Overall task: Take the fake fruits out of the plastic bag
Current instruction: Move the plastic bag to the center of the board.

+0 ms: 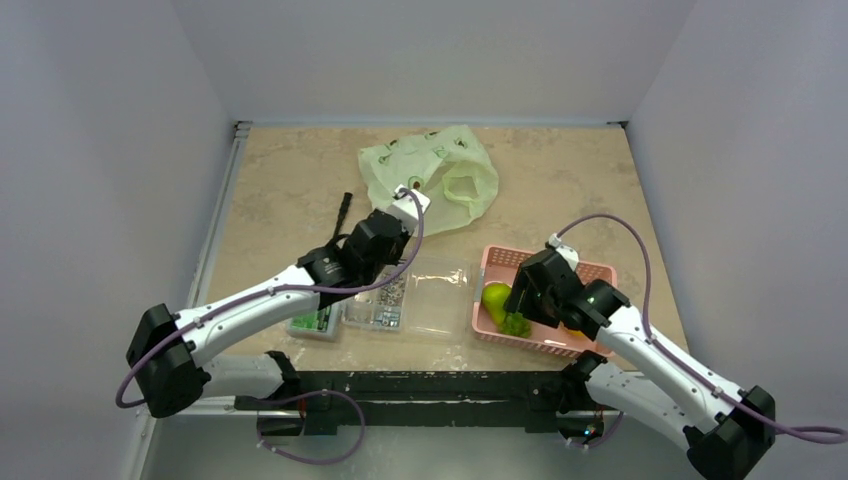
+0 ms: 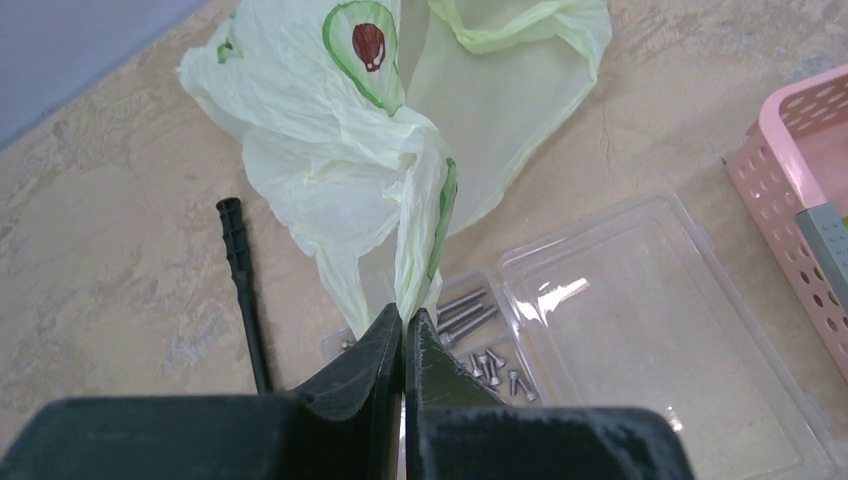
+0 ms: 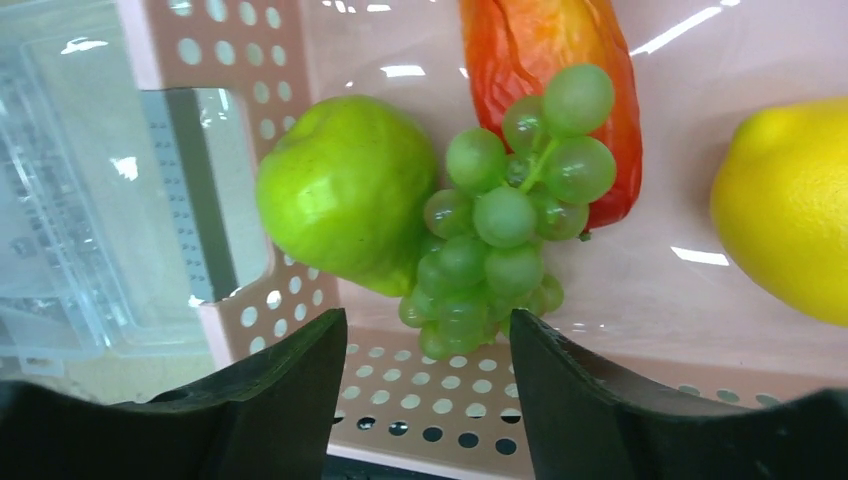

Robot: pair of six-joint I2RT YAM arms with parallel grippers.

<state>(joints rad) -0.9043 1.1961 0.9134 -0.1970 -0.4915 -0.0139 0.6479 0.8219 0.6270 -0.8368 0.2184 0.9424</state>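
You will find the fake fruits in the pink basket (image 3: 240, 40). The green pear (image 3: 345, 190) lies against the basket's perforated wall, and the grape bunch (image 3: 500, 215) touches its side. The red-orange piece (image 3: 540, 50) lies partly under the grapes, and the lemon (image 3: 790, 210) sits apart at the right edge of the right wrist view.

Your right gripper (image 3: 425, 360) hangs just over that basket with its jaws spread and nothing between them. The grapes show through the gap, and neither finger touches them.

The plastic bag (image 1: 430, 175) lies crumpled toward the far middle of the table (image 1: 290, 190), well apart from the basket. It is pale yellow-green with avocado prints, and one loop handle is flopped open on its right side. No fruit shows in the parts of it you can see, though its folds hide the inside.

Your left gripper (image 2: 405, 325) is clamped tight on a fold at the bag's near edge. The thin plastic is pinched between the two black fingertips and drawn up into a ridge.

Below that grip sits the clear box (image 2: 640, 300), between the bag and the arms and just beside the basket's left wall. One of its compartments holds small metal screws (image 2: 480, 340). A black stick (image 2: 245, 290) lies on the table to the left of the bag, close to the left arm.
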